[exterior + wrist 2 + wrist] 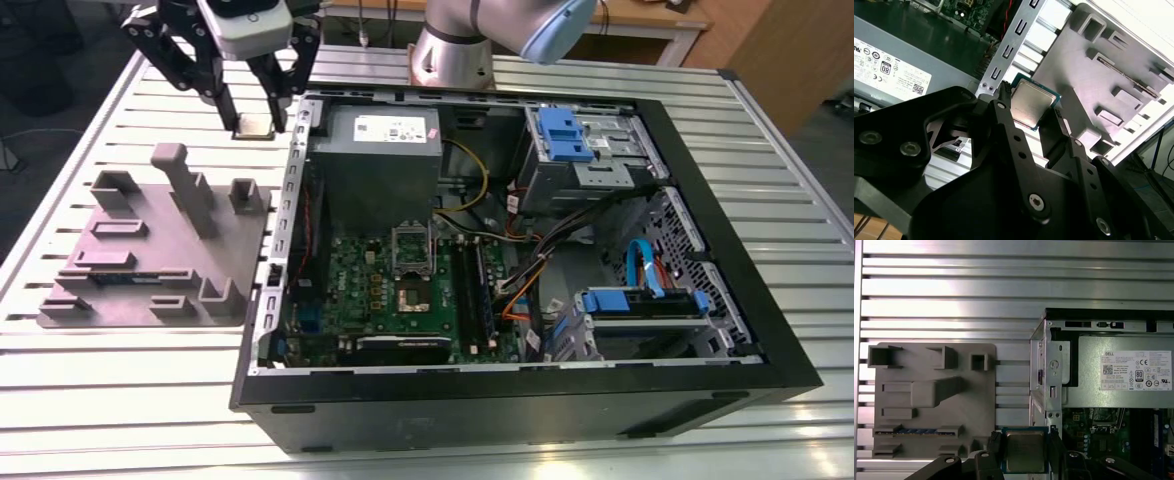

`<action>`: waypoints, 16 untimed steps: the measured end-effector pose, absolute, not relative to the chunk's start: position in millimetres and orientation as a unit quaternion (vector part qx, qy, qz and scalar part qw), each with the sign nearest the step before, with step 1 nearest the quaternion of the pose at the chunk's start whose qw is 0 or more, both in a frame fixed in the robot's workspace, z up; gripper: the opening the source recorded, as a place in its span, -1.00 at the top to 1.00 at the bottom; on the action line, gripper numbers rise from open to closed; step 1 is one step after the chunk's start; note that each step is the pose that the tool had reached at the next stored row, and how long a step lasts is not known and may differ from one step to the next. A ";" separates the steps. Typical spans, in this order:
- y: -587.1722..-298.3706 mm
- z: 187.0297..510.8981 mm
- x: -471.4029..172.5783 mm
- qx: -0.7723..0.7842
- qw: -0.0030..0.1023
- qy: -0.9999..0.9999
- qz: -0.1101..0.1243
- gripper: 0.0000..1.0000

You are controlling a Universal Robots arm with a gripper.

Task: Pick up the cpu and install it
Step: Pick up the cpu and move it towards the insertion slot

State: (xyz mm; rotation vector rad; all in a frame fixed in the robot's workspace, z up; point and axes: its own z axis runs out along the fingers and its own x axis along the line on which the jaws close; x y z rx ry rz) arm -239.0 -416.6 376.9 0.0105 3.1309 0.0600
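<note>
Cpu [252, 128] pinched in the fingers [1052, 133], up over the worktop [120, 400]
Fingers are clamped on two opposite edges of the cpu, and in both wrist views you can see its silver top facing the cameras. Under the fingers is the slatted worktop, in the strip between the grey parts tray [235, 256] and the open computer case [534, 388]. The case's metal edge sits just beside the fingers, and the motherboard [360, 266] is well apart from them.

The exterior view looks down obliquely from afar on the computer case [467, 400] and surface [134, 400]. The first wrist view faces straight down; the second peers along the end effector [1029, 105]. Both share the grey tray [1074, 55] [979, 410].
</note>
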 end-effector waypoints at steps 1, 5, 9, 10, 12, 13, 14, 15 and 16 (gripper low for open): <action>-416.6 377.0 -238.6 0.003 0.005 1.000 0.019 0.06; -416.6 376.9 -236.9 0.003 0.005 1.000 0.019 0.06; -416.6 376.9 -235.3 0.003 0.005 1.000 0.019 0.06; -416.6 377.0 -234.9 0.003 0.005 1.000 0.019 0.06; -416.6 376.9 -234.0 0.003 0.005 1.000 0.019 0.06; -416.6 376.9 -233.5 0.003 0.005 1.000 0.019 0.06; -416.6 376.9 -233.1 0.003 0.005 1.000 0.019 0.06; -416.6 376.9 -232.7 0.003 0.005 1.000 0.019 0.06; -416.6 376.9 -232.3 0.003 0.005 1.000 0.019 0.06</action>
